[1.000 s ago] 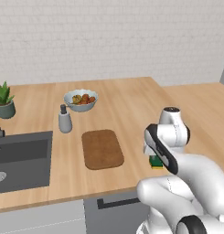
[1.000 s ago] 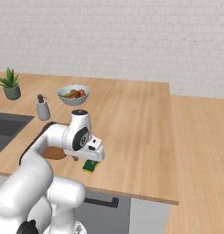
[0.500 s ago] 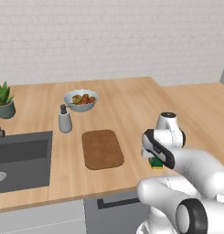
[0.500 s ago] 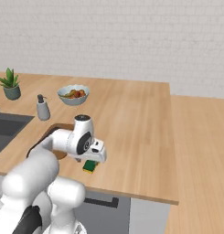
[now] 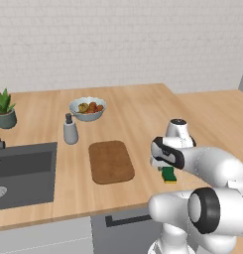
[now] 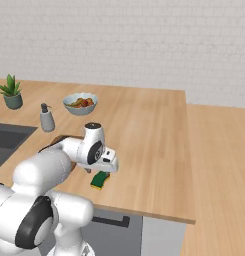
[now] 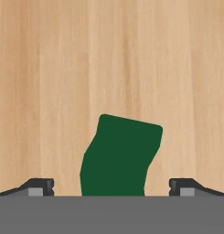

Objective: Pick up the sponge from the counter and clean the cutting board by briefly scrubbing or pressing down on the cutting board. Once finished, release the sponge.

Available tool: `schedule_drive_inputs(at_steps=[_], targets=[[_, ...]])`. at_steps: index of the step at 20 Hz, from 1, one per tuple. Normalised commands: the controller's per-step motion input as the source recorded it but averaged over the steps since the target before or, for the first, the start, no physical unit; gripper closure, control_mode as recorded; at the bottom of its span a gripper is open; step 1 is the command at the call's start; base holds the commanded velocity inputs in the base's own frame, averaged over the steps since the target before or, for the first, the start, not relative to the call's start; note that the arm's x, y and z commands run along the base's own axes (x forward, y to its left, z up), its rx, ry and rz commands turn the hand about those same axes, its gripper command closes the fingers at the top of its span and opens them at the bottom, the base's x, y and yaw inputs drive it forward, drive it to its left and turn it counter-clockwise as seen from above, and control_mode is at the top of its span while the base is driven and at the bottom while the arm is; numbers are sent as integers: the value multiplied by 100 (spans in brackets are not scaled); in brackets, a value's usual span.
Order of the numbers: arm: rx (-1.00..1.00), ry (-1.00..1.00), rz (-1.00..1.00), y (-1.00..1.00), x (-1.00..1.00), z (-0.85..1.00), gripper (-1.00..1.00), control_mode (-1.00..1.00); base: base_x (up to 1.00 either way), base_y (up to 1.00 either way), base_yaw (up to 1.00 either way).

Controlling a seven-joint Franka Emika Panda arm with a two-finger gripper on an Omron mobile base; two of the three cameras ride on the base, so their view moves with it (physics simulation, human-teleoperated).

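Fingers (image 7: 40, 186) stand wide apart, one dark tip at each side of the hand view, with the small rectangular sponge, dark green on top over a yellow layer (image 7: 119, 157), lying between them on the wood and touching neither. In the base views the hand (image 6: 105, 162) hangs low over the sponge (image 5: 168, 174), which rests flat on the light-wood plank tabletop (image 5: 138, 111) near its front edge. The flat dark-brown wooden cutting board with rounded corners (image 5: 110, 161) lies apart from the sponge, toward the sink side. Beyond the board stand a grey soap dispenser (image 5: 70, 130) and a pale bowl of fruit (image 5: 87, 108). The dark inset sink (image 5: 21, 171) sits further that way, with a potted green plant (image 5: 4, 107) behind it near the white brick wall (image 5: 118, 44).
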Motion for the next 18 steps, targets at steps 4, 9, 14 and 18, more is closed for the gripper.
schedule_drive_inputs(at_steps=[4, 9, 14, 18], targets=[[0, -5, 0, -7, -13, -31, -100, -100, 0, 0, 0], [0, -3, 0, -5, -6, -31, -100, -100, 0, 0, 0], [0, 0, 0, 0, 13, -34, -100, -100, 0, 0, 0], [0, 0, 0, 8, -1, -62, 100, -100, 0, 0, 0]])
